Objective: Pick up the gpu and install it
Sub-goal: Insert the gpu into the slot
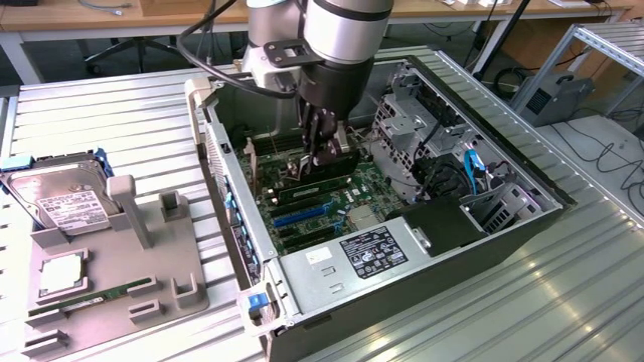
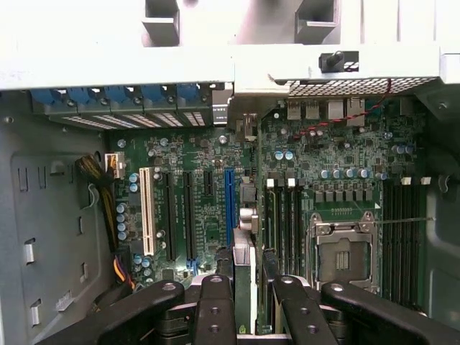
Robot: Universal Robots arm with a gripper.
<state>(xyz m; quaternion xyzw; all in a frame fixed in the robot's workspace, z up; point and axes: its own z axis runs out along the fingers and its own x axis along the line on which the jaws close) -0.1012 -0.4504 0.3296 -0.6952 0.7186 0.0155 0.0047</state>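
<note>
From the exterior view, the silver-and-black robot arm comes in from the top of the scene and points steeply down into the open dark-grey computer case lying on its side on the ribbed metal table. Its black gripper sits low over the green motherboard, fingers drawn fairly close together and pinched on the gpu, the thin black card standing on edge between them, right above the blue and black expansion slots. Off to the exterior view's left, a grey plastic parts holder carries a boxy silver hard drive with a white label, a square silver processor chip and a narrow green memory stick, all well apart from the gripper. Over to the wrist view: the camera stares straight down at the motherboard, with the black linked fingers fanned across the near edge. Between them the gpu shows edge-on as a thin card, gripped at a narrow, partly closed width. It lines up just beside the long blue slot, with the white slot further off and the empty silver processor socket on the other side. Whether the card's edge already touches a slot, I cannot tell.
</note>
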